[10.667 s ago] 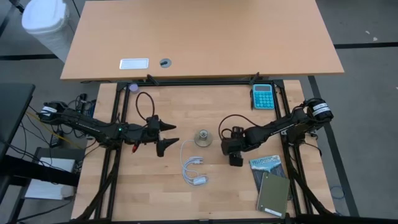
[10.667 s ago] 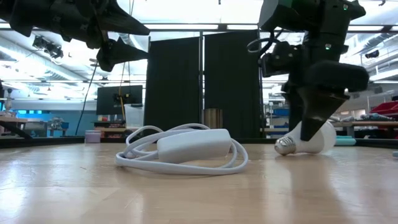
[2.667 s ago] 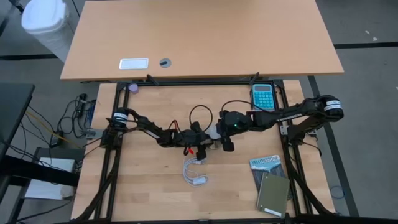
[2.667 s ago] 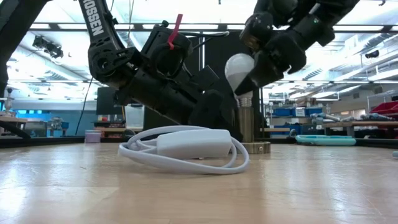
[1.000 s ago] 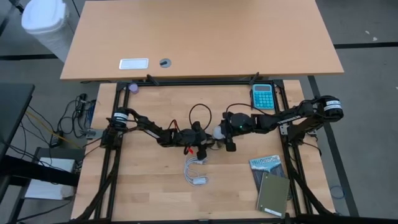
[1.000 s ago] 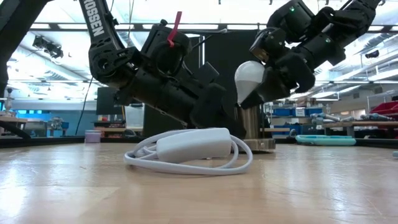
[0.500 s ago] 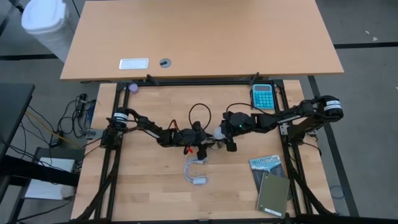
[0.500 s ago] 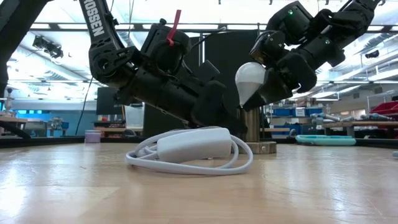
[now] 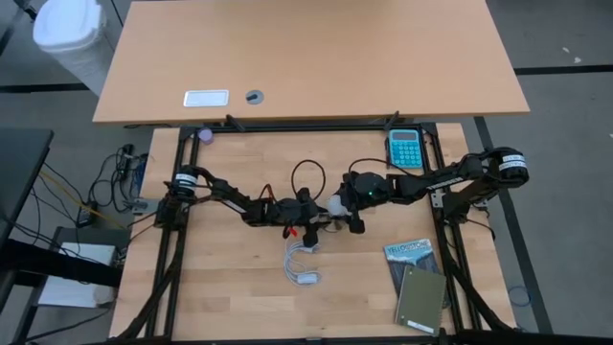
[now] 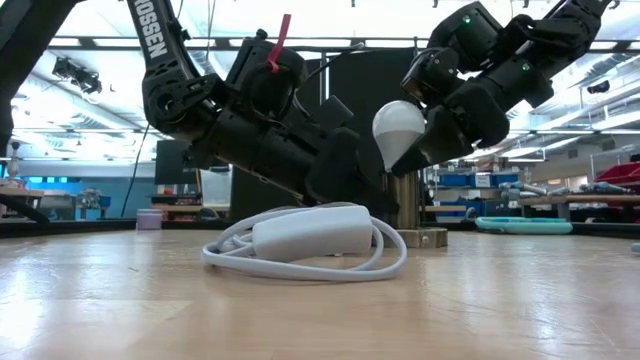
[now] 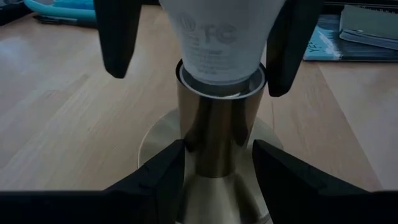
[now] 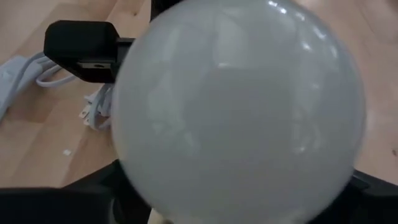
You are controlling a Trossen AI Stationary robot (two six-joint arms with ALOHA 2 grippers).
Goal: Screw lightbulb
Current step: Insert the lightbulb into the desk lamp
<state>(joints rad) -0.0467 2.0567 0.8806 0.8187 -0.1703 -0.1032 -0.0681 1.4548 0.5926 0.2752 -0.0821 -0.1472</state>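
The white lightbulb [image 10: 400,128] stands with its base in the top of a brass socket [image 11: 217,143], whose round foot [image 10: 422,237] rests on the table. My left gripper [image 11: 217,158] is shut on the socket's stem below the bulb. My right gripper [image 9: 343,206] is open. Its fingers [image 11: 118,37] stand on either side of the bulb's neck, with a gap showing on one side. The bulb's globe [image 12: 239,106] fills the right wrist view. My left gripper pinches the socket's upright brass stem [image 11: 186,155] between its two fingers, low down, just above the round foot. The fingers come from the table's left, slanting down, and lie across the stem. The socket stands upright with its foot on the table.
A coiled white cord with a switch block [image 10: 305,235] lies just near of the socket. A blue calculator [image 9: 404,149] sits at the far right and two booklets [image 9: 417,283] at the near right. A raised desk [image 9: 306,57] spans the far side.
My right gripper has opened a little around the bulb and stays at the bulb. The bulb stays in the socket top, and my left gripper has closed on the socket's stem.
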